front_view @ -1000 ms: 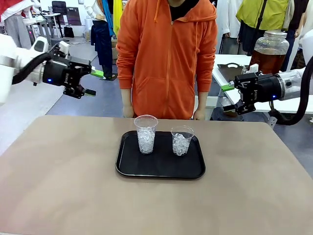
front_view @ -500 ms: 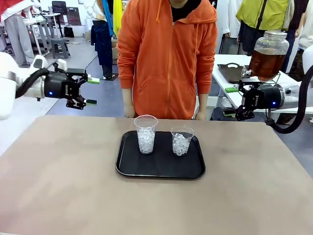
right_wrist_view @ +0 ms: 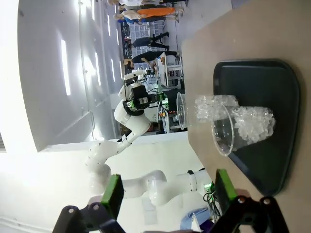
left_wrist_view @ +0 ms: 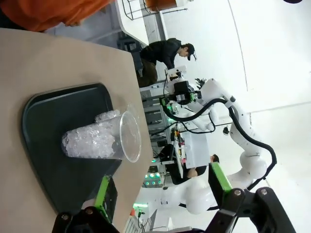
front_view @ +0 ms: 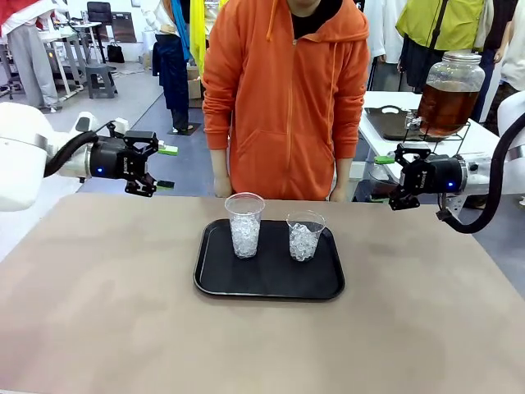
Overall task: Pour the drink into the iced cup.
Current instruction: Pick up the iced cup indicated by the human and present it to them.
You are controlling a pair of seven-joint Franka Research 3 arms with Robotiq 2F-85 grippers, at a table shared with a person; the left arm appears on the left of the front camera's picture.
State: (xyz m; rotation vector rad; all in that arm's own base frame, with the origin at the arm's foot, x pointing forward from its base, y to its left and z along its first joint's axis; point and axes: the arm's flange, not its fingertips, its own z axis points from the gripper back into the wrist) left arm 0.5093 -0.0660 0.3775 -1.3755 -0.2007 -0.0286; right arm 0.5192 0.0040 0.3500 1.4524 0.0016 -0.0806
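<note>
The place is a robotics lab in a large open hall. Two white robot arms, the left arm (front_view: 25, 160) and the right arm (front_view: 504, 139), flank a tan table (front_view: 98, 312), and a person (front_view: 287, 98) stands at its far side. Beyond the table are a grey floor (front_view: 176, 168), stools (front_view: 97, 78) and a white side table (front_view: 385, 103) with a big glass jar (front_view: 451, 78) of amber drink (front_view: 445, 111). The high white ceiling carries long strip lights (right_wrist_view: 64, 68).
</note>
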